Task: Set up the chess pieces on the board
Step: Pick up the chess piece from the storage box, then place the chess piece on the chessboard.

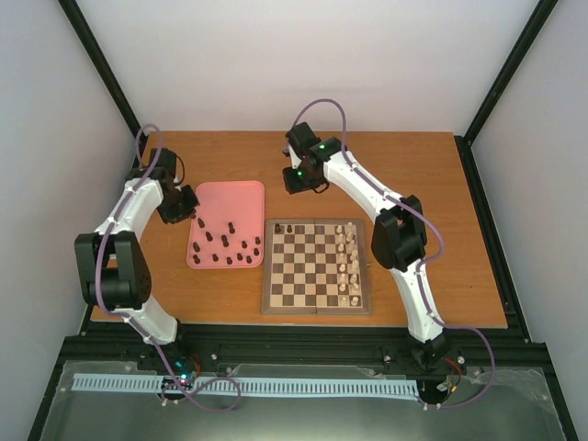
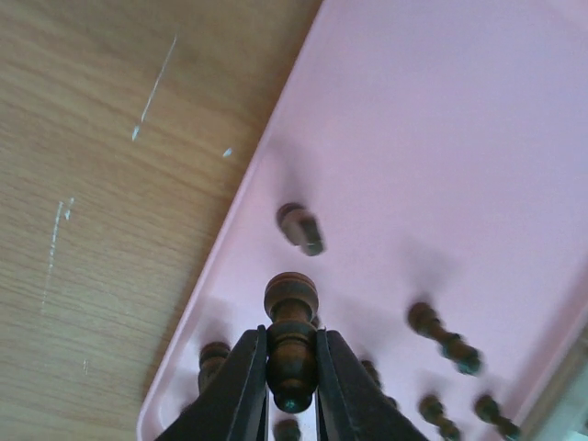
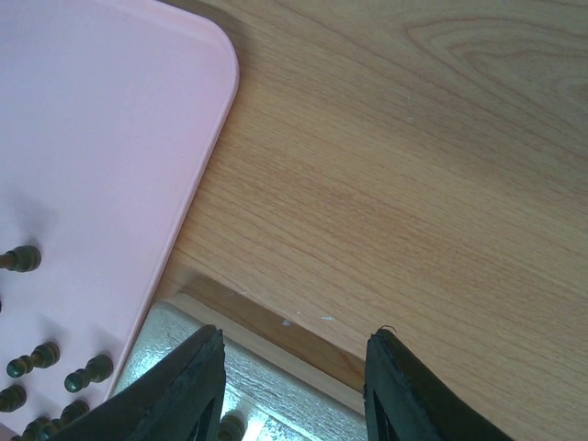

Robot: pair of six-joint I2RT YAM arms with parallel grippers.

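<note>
Brown chess piece sits clamped in left jaws; right jaws gape empty.

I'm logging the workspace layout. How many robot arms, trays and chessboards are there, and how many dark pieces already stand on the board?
Robot arms: 2 (left arm, right arm)
Pink tray: 1
Chessboard: 1
Dark pieces on the board: 2 ()
Total: 6

Small dark brown chess pieces cluster at the near end of a pink tray, just left of the checkered wooden board. Two stand on the board's far left corner squares. One held piece sits pinched between the left gripper jaws.
</note>
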